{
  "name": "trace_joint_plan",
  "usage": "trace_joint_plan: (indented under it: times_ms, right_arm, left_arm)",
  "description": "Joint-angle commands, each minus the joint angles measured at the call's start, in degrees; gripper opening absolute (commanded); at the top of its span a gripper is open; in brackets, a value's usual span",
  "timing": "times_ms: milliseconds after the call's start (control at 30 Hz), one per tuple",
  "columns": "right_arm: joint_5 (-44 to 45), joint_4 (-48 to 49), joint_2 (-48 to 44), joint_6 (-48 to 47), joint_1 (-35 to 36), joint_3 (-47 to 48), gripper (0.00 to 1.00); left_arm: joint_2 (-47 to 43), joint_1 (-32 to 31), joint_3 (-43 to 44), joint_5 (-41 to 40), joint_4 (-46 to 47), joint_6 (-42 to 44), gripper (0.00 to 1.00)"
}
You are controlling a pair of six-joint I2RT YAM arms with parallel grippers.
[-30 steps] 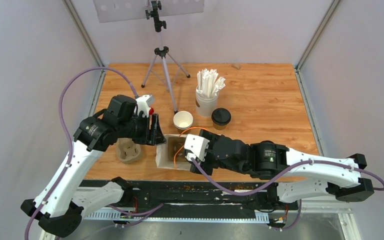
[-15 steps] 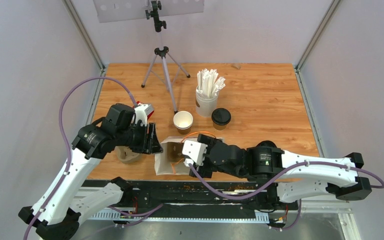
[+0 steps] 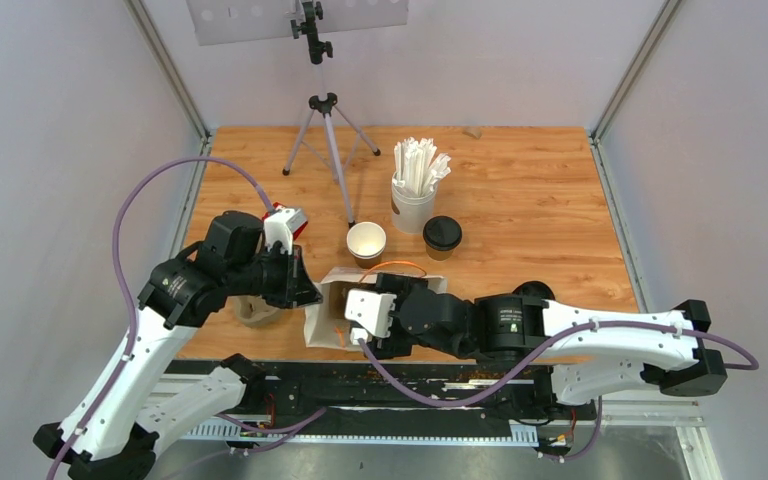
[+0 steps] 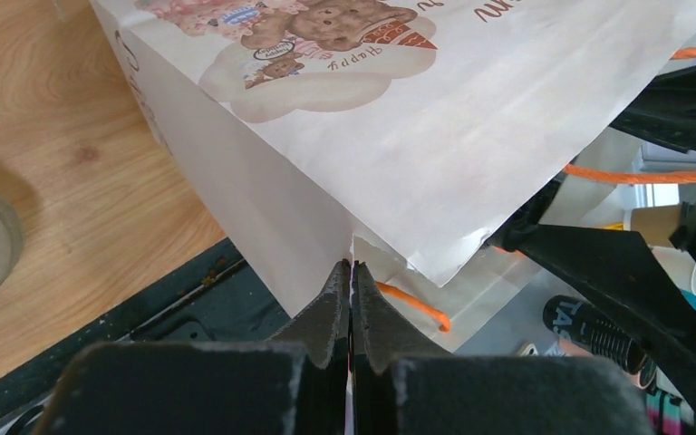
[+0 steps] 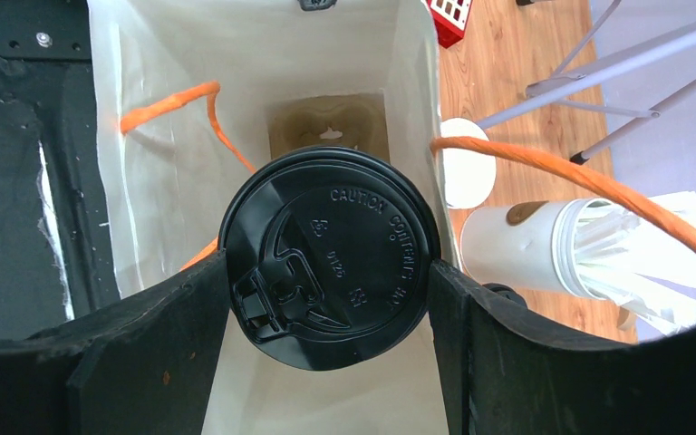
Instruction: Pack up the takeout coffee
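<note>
A takeout coffee with a black lid hangs in the open mouth of a white paper bag, and my right gripper is shut on it, one finger at each side of the lid. A brown cardboard insert lies at the bag's bottom. My left gripper is shut on the bag's upper edge, next to an orange handle. From above, the left gripper is at the bag's left side. A second lidded takeout coffee stands on the table behind.
A lidless paper cup stands just behind the bag. Beside it is a white cup of wrapped straws. A cardboard cup carrier lies under the left arm. A tripod stands at the back.
My left gripper came down and closed on the bag's edge. The right arm kept the coffee over the bag's mouth and moved only slightly.
</note>
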Motion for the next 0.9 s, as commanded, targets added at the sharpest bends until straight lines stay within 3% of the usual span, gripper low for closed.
trace_joint_plan:
  times_ms: [0,200,300,400,500,700,867]
  right_arm:
    - [0.5,3.8,-0.3,-4.7,0.3,-2.0,0.56]
    - [-0.6,2.2,0.1,-6.3,0.3,-3.8,0.56]
    - [-1.0,1.2,0.8,-6.1,0.4,-4.5,0.56]
    - [-0.2,1.6,1.2,-6.2,0.4,-5.2,0.56]
    - [0.8,3.0,1.6,-6.7,0.4,-5.5,0.56]
    - [1.8,4.5,3.4,-7.2,0.7,-4.9,0.56]
    - [3.3,5.4,4.8,-6.9,0.7,-4.2,0.56]
  left_arm:
    - [-1.2,0.2,-1.4,3.7,5.2,1.0,0.0]
    - [-1.6,0.2,-2.1,4.7,6.3,1.4,0.0]
    - [-1.4,0.2,-1.6,3.5,4.7,0.9,0.15]
    - [-2.0,0.2,-1.8,3.5,3.4,0.3,0.25]
    - [-3.1,0.2,-2.2,3.6,2.3,-0.3,0.43]
    - [-6.2,0.2,-4.9,3.0,1.6,-1.4,0.54]
    - [-7.6,0.2,-6.6,2.0,1.0,-0.9,0.56]
